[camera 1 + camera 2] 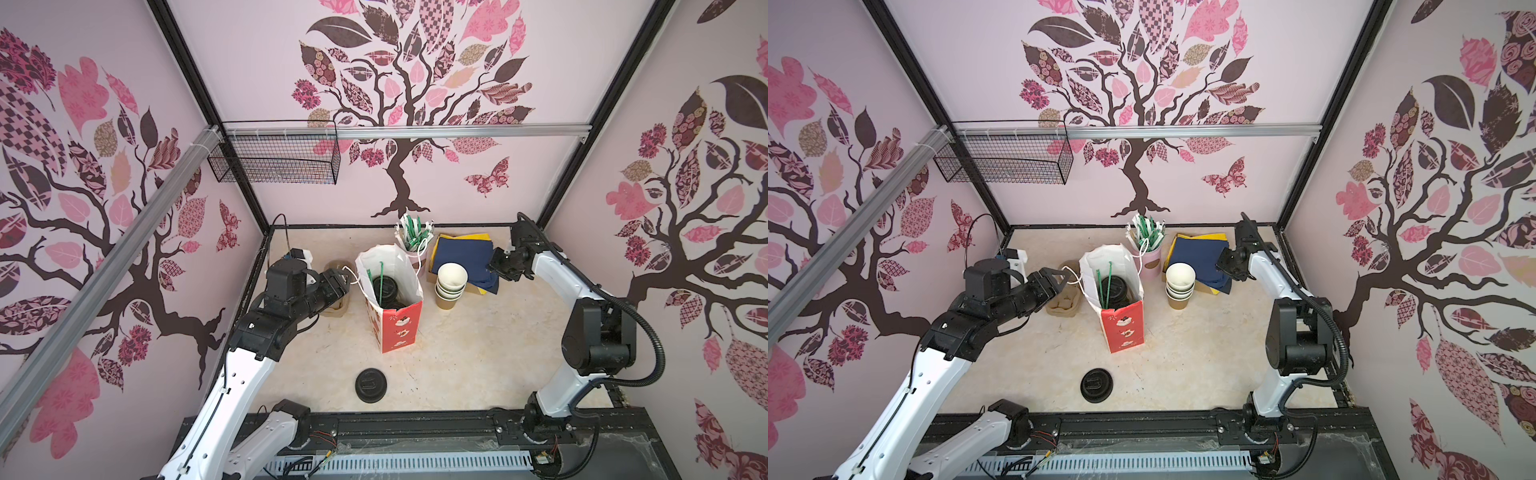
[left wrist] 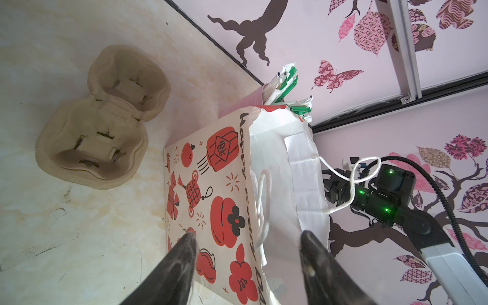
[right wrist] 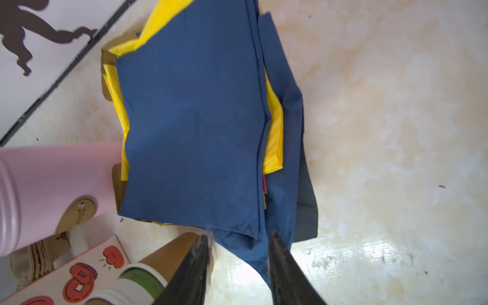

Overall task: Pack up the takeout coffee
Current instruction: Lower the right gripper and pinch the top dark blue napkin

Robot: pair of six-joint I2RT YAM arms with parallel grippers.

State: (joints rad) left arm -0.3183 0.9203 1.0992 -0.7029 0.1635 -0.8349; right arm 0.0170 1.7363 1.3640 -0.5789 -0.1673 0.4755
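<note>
The takeout coffee shows as two black sip lids [image 1: 384, 286] deep inside the upright red-and-white paper bag [image 1: 401, 328], with green sticks beside them; the cup bodies are hidden. My left gripper [image 1: 347, 278] is open at the bag's left rim. In the left wrist view my left gripper [image 2: 249, 235] has one finger on the printed outside and the other past the white rim, with the string handle [image 2: 264, 200] between. My right gripper [image 3: 240, 233] hangs open over the blue napkins [image 3: 192, 126], a napkin corner between its tips.
A stack of empty lidless cups [image 1: 451, 284] stands right of the bag, to the left of my right gripper [image 1: 496, 268]. A pink holder of straws [image 1: 411, 237] is behind the bag. The beige pulp carrier [image 2: 97, 118] lies left of it. A loose black lid [image 1: 371, 385] lies near the front.
</note>
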